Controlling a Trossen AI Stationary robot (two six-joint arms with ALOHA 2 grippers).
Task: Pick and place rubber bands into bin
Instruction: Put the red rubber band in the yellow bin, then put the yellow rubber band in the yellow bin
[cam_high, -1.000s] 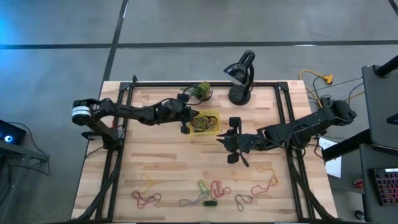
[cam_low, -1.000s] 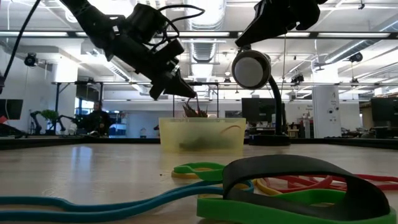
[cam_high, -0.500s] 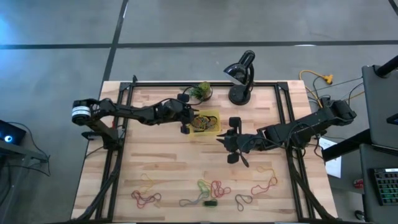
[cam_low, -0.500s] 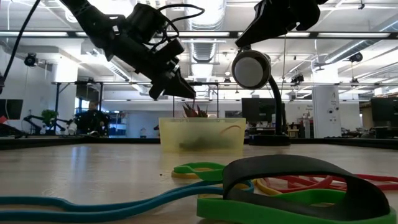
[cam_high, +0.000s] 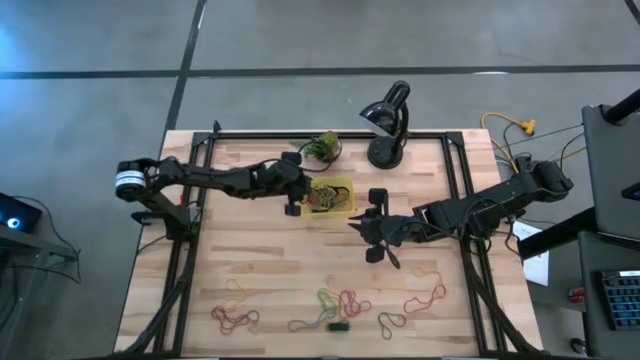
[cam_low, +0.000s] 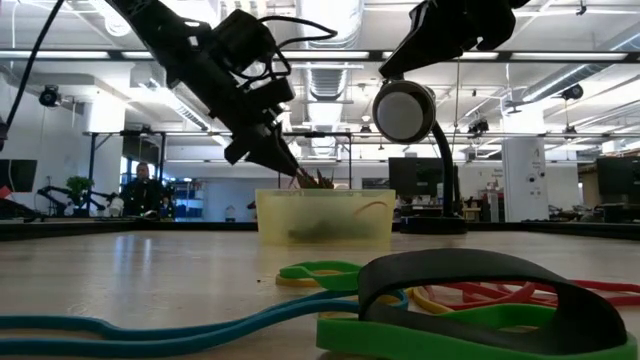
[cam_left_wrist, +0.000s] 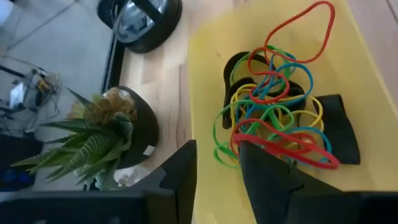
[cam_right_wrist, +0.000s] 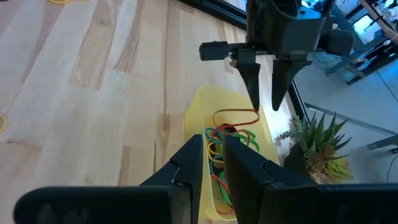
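One bin (cam_high: 333, 196), a shallow translucent-yellow tray, sits in the upper middle of the high view on the wooden table (cam_high: 260, 270). It holds a tangled heap of rubber bands (cam_left_wrist: 273, 118): red, green, yellow and blue loops lying over dark ones, with one red loop spread towards the bin's far wall. The left gripper (cam_high: 293, 195) hangs at the bin's left edge, its fingers (cam_right_wrist: 252, 78) pointing down and parted by a clear gap, with nothing between them. The right gripper (cam_high: 356, 227) is just below and right of the bin in the high view, its fingers (cam_right_wrist: 239, 165) a narrow slit apart; nothing shows between them.

More rubber bands (cam_high: 340, 303) lie scattered along the lower edge of the table in that view, well apart from the bin: red, green, yellow, blue and one dark ring. A small potted plant (cam_high: 322, 147) stands just above the bin, and a black desk lamp (cam_high: 388, 125) to its right.
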